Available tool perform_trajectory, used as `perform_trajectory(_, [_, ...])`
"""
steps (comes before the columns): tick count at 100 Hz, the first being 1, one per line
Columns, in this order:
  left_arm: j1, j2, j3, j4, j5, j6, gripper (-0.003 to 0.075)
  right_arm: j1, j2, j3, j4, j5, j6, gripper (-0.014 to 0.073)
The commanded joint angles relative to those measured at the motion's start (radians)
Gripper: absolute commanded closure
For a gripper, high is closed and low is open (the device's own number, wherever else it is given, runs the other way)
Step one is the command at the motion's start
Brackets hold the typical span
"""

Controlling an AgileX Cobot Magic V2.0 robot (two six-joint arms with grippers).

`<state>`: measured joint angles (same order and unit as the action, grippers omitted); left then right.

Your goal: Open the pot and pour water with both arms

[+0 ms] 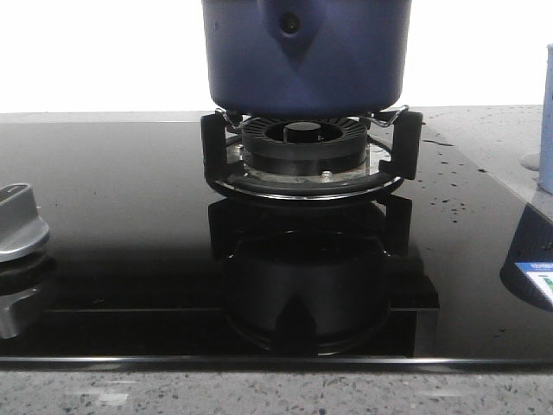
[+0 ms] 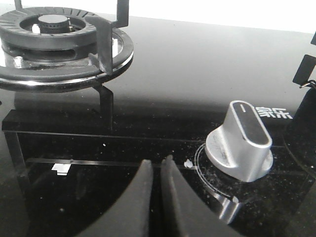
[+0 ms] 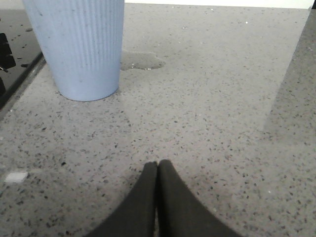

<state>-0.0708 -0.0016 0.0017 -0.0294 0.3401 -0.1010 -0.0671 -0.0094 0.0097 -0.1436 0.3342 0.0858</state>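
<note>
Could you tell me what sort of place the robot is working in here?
Most likely a kitchen, or a mock-up of one: a black glass hob with a gas burner, a blue pot on its grate, a silver knob, and a speckled stone counter beside it.

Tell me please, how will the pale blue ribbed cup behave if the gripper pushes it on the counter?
The pale blue ribbed cup is tall over a narrower base, so a high push would probably tip it. It looks like thin plastic, likely light unless filled. A small puddle lies beside it on the speckled counter, so it may slide easily there.
</note>
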Motion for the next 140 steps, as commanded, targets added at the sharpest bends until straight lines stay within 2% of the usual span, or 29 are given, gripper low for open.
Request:
perform_trajectory(1, [0.002,-0.033,0.045,-0.004,-0.039,-0.002,0.0741,-0.005,-0.020,0.030,-0.003,-0.012,-0.007,0.0665])
perform_trajectory(72, [0.002,-0.033,0.045,-0.002,-0.042,-0.002,0.0741,-0.005,-0.020,0.030,-0.003,-0.012,-0.007,0.0665])
perform_trajectory(90, [0.002,-0.033,0.045,0.263,-0.079,0.002,0.0741,-0.005,-0.020,0.030,-0.003,-0.018,-0.007,0.0665])
perform_trajectory(97, [0.002,-0.033,0.045,0.286,-0.081,0.002,0.0741,-0.005,-0.020,0.030,-0.016,-0.039,-0.007,0.0665])
perform_trajectory(107, [0.002,-0.033,0.045,0.288,-0.088,0.002,0.0741,-0.005,-0.020,0.030,-0.022,-0.161,-0.001,0.0665])
perform_trajectory(122, [0.002,-0.033,0.045,0.257,-0.124,0.002,0.0741,-0.005,-0.020,0.030,0.167,-0.418,0.004,0.0665])
perform_trajectory(131, [0.002,-0.033,0.045,0.182,-0.202,0.002,0.0741,-0.005,-0.020,0.030,0.282,-0.484,0.006,0.0665])
perform_trajectory(140, [0.002,-0.033,0.045,0.061,-0.326,0.000,0.0741,-0.005,-0.020,0.030,0.402,-0.485,0.006,0.0665])
